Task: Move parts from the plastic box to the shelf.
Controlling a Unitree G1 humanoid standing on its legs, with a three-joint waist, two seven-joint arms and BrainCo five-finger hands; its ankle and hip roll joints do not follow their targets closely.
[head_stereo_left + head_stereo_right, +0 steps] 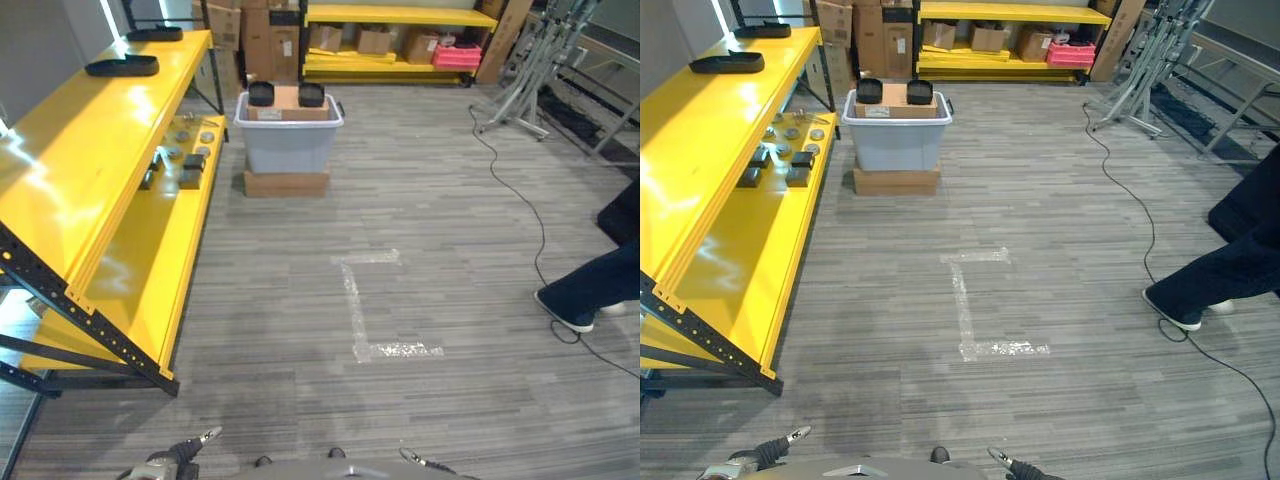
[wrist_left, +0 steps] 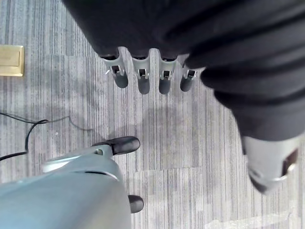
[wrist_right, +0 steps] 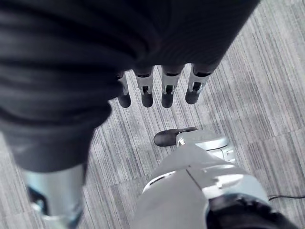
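Parts (image 1: 285, 95) sit in the plastic box (image 1: 288, 142), well apart from both hands: two dark, squarish pieces rest at the far corners of a brown carton that fills the box's top. Left hand (image 2: 143, 78) hangs over bare floor (image 1: 430, 250) with its fingers (image 2: 120, 76) straight and relaxed in a row, thumb apart, holding nothing. Right hand (image 3: 157, 90) hangs likewise, fingers (image 3: 145, 93) loose and straight above the grey striped floor, also holding nothing. Both hands show at the near edge of the head views (low, just by the robot). Ahead across the floor, the pale grey box stands on a flat brown cardboard base (image 1: 286, 184), just beside the far end of the yellow shelf (image 1: 90, 180). On the shelf's lower level lie several small round and dark block-like parts (image 1: 185, 160); two black trays (image 1: 122, 67) rest on its top level. White tape marks (image 1: 365, 305) lie between robot and box. A person's leg and shoe (image 1: 580, 295) show at the right.
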